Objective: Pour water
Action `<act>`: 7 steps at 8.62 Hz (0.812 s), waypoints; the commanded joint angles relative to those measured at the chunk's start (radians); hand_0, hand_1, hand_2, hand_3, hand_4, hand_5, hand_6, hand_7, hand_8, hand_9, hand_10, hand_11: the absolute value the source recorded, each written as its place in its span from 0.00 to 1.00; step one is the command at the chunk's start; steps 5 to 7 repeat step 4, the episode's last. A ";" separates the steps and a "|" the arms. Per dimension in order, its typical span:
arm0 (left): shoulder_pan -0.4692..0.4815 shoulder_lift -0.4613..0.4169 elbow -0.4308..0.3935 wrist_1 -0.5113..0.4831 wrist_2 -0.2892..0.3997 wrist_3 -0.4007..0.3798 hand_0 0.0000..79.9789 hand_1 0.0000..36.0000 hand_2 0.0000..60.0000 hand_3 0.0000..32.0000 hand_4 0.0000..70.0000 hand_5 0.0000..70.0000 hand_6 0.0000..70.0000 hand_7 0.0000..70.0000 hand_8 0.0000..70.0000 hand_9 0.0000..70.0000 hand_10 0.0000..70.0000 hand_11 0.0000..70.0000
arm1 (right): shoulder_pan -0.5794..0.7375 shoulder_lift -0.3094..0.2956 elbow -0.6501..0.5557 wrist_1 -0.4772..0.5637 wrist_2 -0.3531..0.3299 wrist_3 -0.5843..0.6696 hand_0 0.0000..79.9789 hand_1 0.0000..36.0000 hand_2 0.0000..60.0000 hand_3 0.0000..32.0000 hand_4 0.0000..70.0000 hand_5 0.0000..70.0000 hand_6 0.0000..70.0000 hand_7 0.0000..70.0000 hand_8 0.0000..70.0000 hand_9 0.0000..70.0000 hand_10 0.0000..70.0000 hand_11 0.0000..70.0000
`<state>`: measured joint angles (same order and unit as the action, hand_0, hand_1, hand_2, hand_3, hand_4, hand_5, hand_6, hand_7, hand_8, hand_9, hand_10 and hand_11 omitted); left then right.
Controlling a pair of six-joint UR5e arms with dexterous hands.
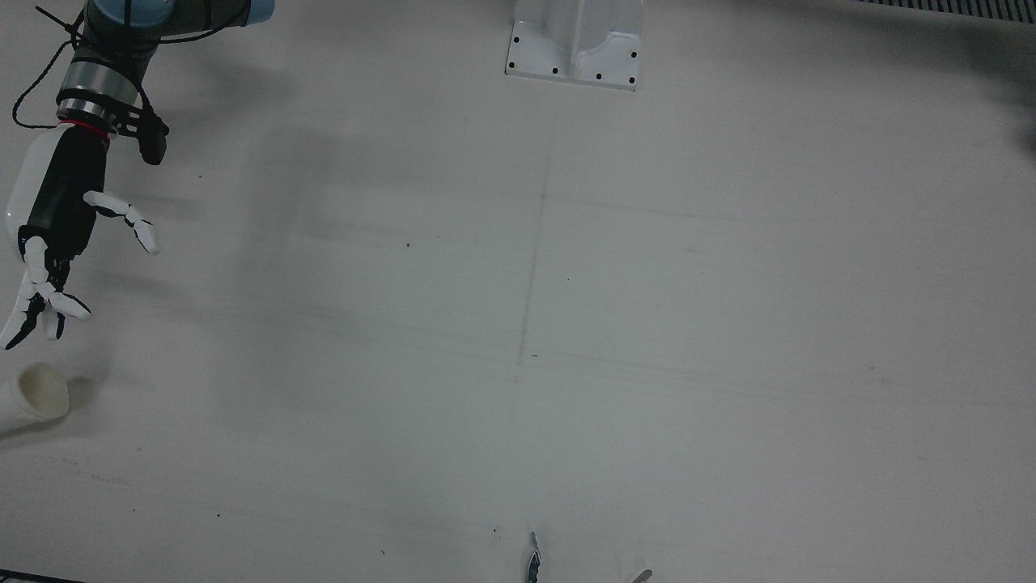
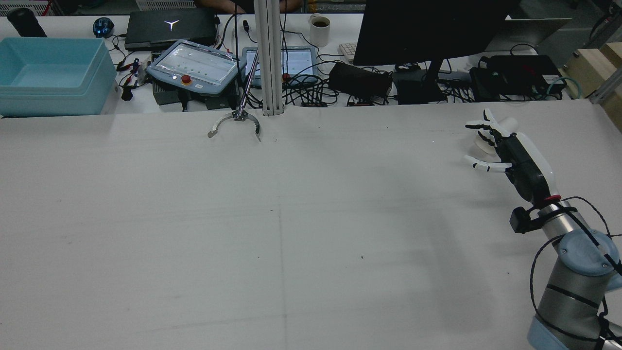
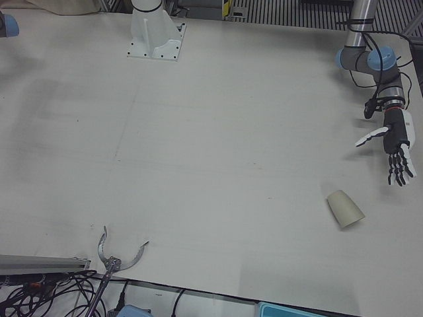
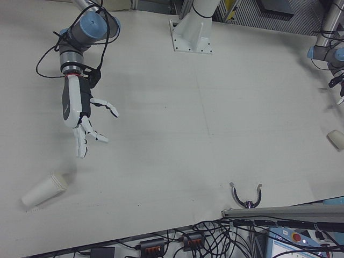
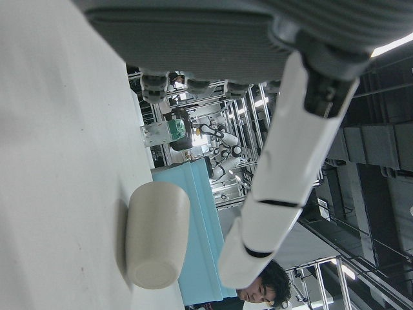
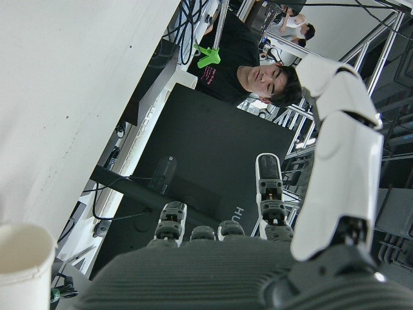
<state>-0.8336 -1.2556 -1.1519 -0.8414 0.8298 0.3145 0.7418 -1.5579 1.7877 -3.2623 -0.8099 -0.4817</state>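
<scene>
- Right-front view: the right hand (image 4: 80,115) is held above the desk (image 4: 177,129) with fingers apart, holding nothing; a white cup (image 4: 44,189) lies on its side near the operators' edge and should be enclosed around its wall.
- The left hand (image 3: 396,142) is likewise spread and empty; a second cup (image 3: 345,209) lies tipped near it.
- A metal claw (image 4: 246,198) rests at the operators' edge, well apart; nothing obstructs the approach.

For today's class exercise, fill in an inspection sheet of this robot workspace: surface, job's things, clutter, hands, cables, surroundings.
Surface: white table, bare, faint seam lines and small specks.
Job's things: white paper cup lying on its side ahead of the right hand; beige cup lying on its side near the left hand. No water seen.
Clutter: metal claw-shaped piece at the operators' edge.
Hands: right hand open, holding nothing; left hand open, holding nothing.
Cables: black cable looped along the right arm's wrist.
Surroundings: monitor, teach pendant, blue bin, mug.
</scene>
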 commanded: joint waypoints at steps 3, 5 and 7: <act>-0.089 0.054 -0.210 0.208 0.302 -0.034 0.99 0.89 0.01 0.19 0.04 0.00 0.00 0.11 0.03 0.04 0.06 0.14 | 0.036 0.058 0.090 -0.002 -0.005 0.011 0.70 0.69 0.21 0.01 0.00 0.00 0.08 0.10 0.00 0.00 0.06 0.13; -0.204 0.051 -0.212 0.232 0.437 -0.025 0.97 0.87 0.01 0.07 0.05 0.09 0.00 0.12 0.03 0.04 0.06 0.14 | 0.053 0.059 0.102 -0.004 -0.006 0.009 0.72 0.70 0.16 0.25 0.00 0.00 0.05 0.07 0.00 0.00 0.05 0.12; -0.204 0.051 -0.212 0.232 0.437 -0.025 0.97 0.87 0.01 0.07 0.05 0.09 0.00 0.12 0.03 0.04 0.06 0.14 | 0.053 0.059 0.102 -0.004 -0.006 0.009 0.72 0.70 0.16 0.25 0.00 0.00 0.05 0.07 0.00 0.00 0.05 0.12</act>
